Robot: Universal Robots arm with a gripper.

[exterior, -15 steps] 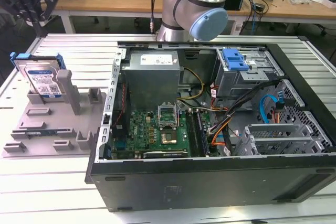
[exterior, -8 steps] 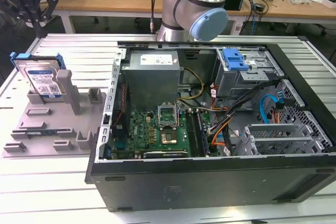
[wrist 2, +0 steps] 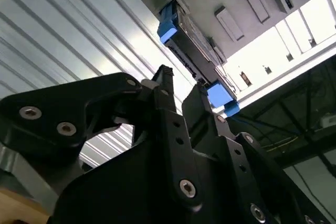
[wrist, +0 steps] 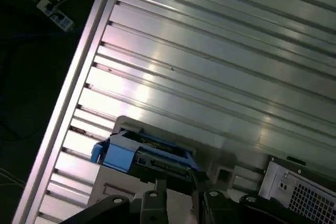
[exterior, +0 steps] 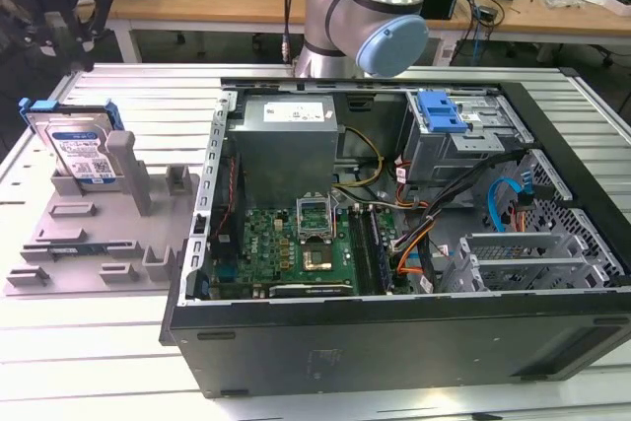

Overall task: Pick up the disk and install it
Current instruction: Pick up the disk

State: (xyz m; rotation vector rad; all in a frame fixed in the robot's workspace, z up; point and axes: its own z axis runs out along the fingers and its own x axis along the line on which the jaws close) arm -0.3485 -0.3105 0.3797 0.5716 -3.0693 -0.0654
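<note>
The disk stands on edge in a slot at the back of a grey holder tray, on the exterior view's left. It is silver with a blue-and-white label and a blue carrier frame. My gripper hangs a short way above its top edge, apart from it. In the second wrist view the disk lies beyond my gripper, whose dark fingers stand apart with nothing between them. In the first wrist view the disk sits just past my gripper.
An open computer case lies on the ribbed metal table at the exterior view's right, with a motherboard, cables and a drive cage with a blue latch. The arm's base stands behind the case. Desks with clutter are behind.
</note>
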